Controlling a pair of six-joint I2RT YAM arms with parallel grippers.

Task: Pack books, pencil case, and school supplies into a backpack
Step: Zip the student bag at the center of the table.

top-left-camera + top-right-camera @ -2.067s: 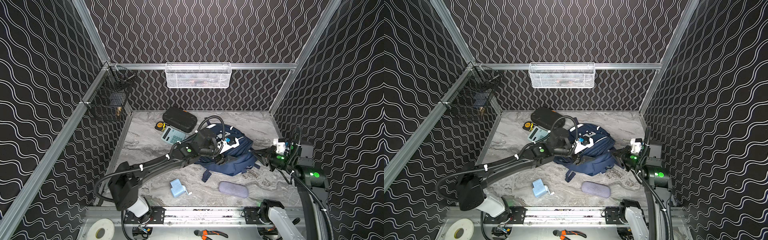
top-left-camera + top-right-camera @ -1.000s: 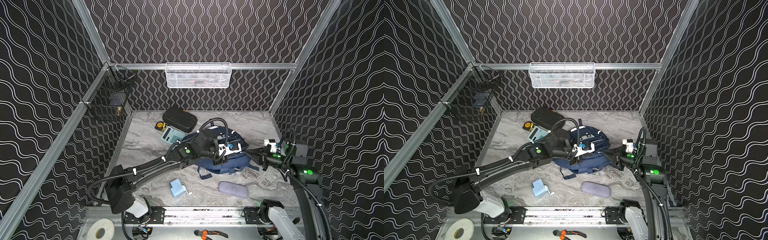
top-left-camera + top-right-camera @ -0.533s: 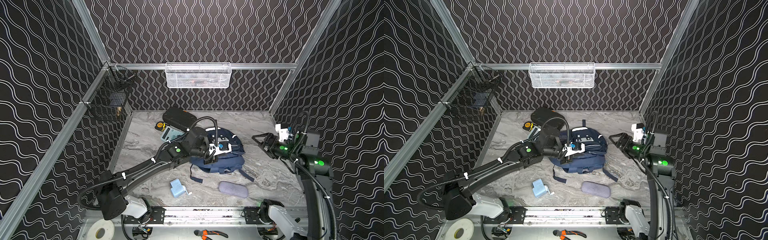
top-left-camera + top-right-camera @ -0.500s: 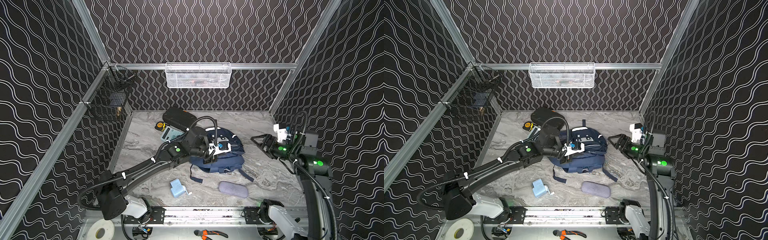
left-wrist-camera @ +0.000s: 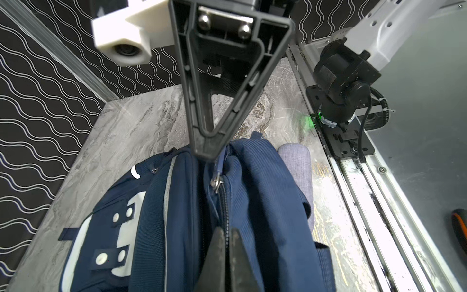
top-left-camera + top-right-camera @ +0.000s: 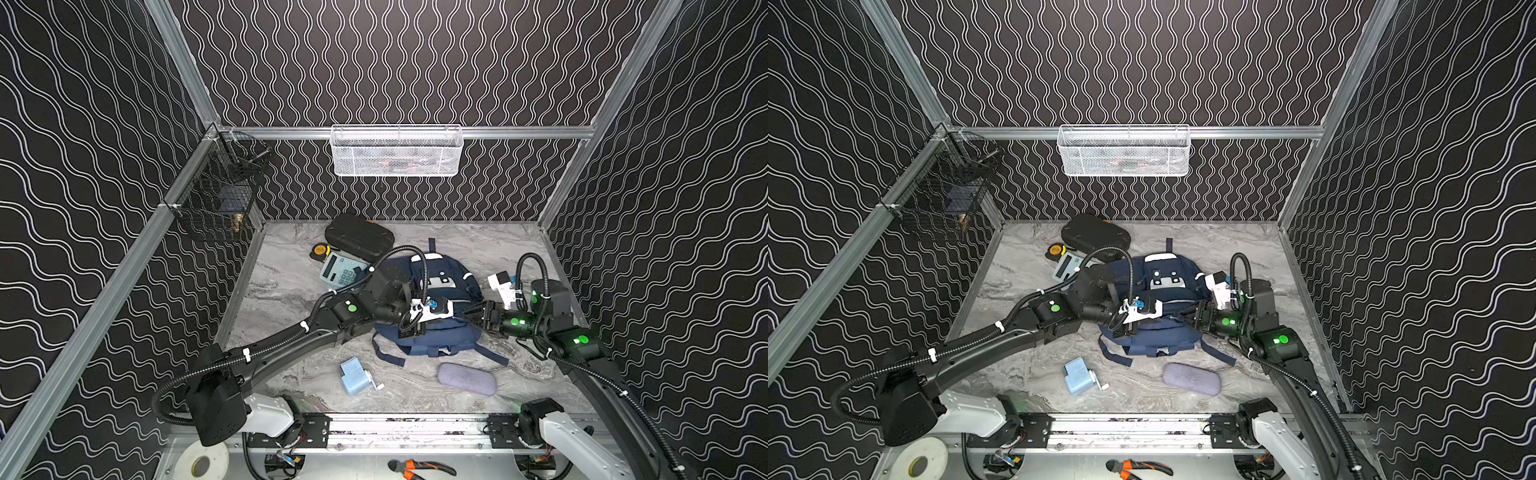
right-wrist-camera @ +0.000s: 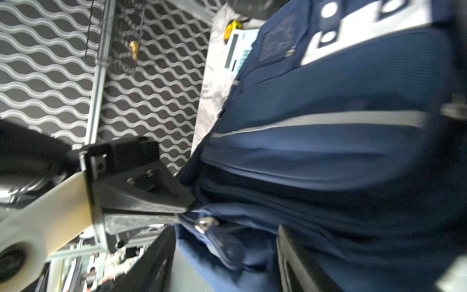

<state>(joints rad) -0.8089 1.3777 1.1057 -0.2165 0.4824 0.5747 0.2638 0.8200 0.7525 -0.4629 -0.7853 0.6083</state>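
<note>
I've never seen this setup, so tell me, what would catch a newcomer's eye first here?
The navy backpack lies mid-table with both arms meeting over it. The left gripper is shut on the fabric by the zip, and the right gripper is open around the zip pull. Near the front edge, the grey pencil case and the light-blue sharpener lie loose on the marble table.

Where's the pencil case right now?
In both top views the pencil case lies on the table between backpack and front rail, right of the pencil sharpener.
</note>
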